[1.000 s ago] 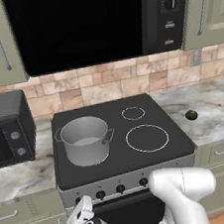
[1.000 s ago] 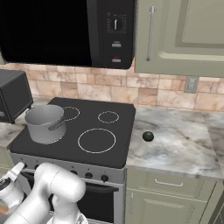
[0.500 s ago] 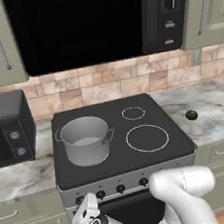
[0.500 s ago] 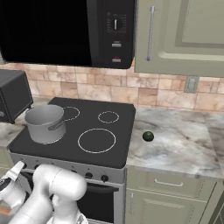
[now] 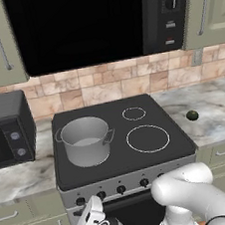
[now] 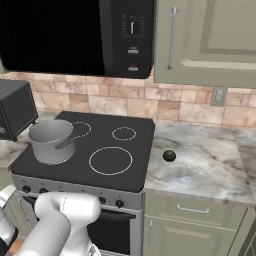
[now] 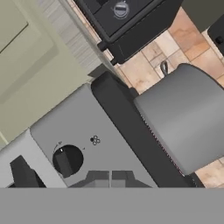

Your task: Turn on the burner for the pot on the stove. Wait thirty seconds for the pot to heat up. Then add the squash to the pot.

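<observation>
Grey pot [image 5: 86, 140] on black stove [image 5: 140, 156]; squash [image 5: 192, 115] on marble counter [image 5: 215, 116] beside.

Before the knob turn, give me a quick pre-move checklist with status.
1. Pot sits on the stove's left cooking zone: ok.
2. Gripper near a front-panel knob: ok; in the hand view the knob lies just off the tips, to one side.
3. Jaws shut: ok. Shut on the knob: not ok, tips look clear of it.
4. That knob drives the pot's burner: cannot tell; the marking beside it is too small to read.
5. Squash on the counter right of the stove, untouched: ok.
6. Burner on: cannot tell, no glow seen.
</observation>
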Robot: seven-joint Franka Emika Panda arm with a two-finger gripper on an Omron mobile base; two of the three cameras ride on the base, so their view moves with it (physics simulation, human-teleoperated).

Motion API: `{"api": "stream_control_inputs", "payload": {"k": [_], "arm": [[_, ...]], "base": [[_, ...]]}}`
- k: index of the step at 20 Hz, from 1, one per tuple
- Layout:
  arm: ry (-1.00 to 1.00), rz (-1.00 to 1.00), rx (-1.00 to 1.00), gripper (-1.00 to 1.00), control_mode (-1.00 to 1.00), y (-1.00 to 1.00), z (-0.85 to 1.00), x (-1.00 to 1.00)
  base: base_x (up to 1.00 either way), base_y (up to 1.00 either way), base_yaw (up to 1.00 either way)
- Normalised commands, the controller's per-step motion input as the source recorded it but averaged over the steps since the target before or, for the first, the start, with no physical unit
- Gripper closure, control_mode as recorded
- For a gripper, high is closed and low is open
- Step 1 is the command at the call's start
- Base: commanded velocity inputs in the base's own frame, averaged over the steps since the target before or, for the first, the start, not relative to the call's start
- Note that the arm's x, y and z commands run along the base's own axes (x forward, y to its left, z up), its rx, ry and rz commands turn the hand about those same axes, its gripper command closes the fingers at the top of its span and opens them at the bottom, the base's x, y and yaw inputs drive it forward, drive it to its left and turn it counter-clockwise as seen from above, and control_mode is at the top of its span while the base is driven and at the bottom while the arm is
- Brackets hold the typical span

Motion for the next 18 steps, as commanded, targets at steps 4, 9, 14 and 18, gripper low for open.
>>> {"api": "stream_control_inputs", "payload": {"k": [4,9,14,18], "arm": [[0.0,0.0,0.0,1.0,-1.0,0.0,0.0,0.0],[0.0,0.0,0.0,1.0,-1.0,0.0,0.0,0.0],[0.0,0.0,0.0,1.0,-1.0,0.0,0.0,0.0],[0.0,0.0,0.0,1.0,-1.0,0.0,0.0,0.0]], "base": [[0.0,0.0,0.0],[0.0,0.0,0.0],[0.0,0.0,0.0],[0.0,0.0,0.0]]}}
